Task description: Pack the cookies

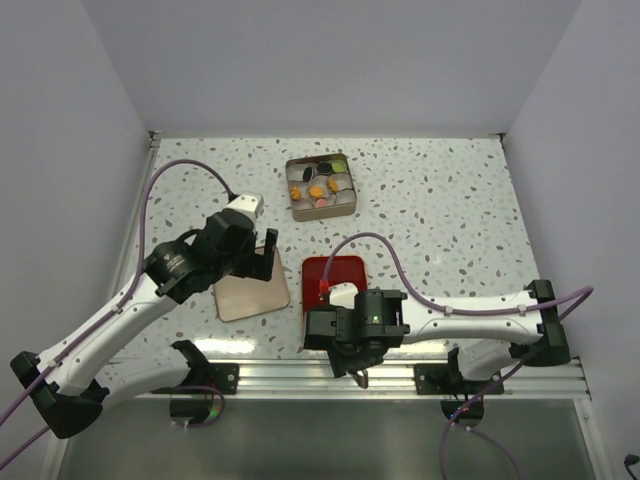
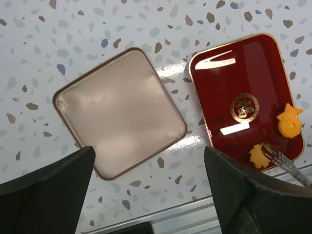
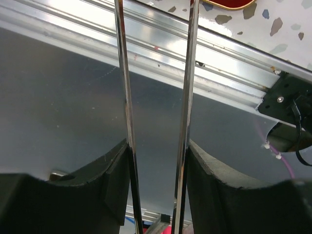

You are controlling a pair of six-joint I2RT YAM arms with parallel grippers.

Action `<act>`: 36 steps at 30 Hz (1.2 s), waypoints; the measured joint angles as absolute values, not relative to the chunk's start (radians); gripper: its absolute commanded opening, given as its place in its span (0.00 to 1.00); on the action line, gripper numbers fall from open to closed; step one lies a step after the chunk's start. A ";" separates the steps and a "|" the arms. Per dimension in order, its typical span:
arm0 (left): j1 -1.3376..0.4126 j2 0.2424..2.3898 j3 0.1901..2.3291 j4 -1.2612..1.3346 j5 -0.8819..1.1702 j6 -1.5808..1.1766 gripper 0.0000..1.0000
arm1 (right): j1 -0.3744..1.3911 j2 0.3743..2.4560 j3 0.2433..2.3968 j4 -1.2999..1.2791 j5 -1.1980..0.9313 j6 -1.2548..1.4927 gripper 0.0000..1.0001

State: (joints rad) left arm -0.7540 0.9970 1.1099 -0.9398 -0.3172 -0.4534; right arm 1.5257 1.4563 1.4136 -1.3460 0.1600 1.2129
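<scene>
Orange cookies (image 2: 289, 121), two, on red tray (image 2: 229, 73), toward its near end. Others, mixed colours, already in tin (image 1: 320, 216) at back of surface (image 1: 440, 200). Probably light, stiff and brittle, crumbly at the edges; best pinched gently across opposite rims, never squeezed hard. Tongs (image 3: 127, 97) clamped in right tool (image 3: 158, 161), both blades pressed between its fingers. Tong tip at the nearer cookie, touching or just beside; cannot tell which. Left tool (image 2: 148, 195) spread wide, empty, above lid (image 2: 119, 112), apart from the cookies.
</scene>
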 measured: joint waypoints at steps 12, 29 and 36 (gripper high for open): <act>-0.754 0.916 1.056 -0.955 -0.317 -0.487 1.00 | 1.533 1.438 1.315 -1.346 0.164 1.328 0.47; -0.754 0.916 1.051 -0.958 -0.317 -0.498 1.00 | 1.533 1.444 1.269 -1.339 0.090 1.313 0.38; -0.754 0.916 1.051 -0.960 -0.323 -0.498 1.00 | 1.523 1.495 1.309 -1.346 0.094 1.299 0.38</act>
State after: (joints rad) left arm -0.7540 0.9157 1.0508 -0.9596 -0.3229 -0.4976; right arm 1.5234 1.4952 1.3090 -1.3460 0.0944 1.2995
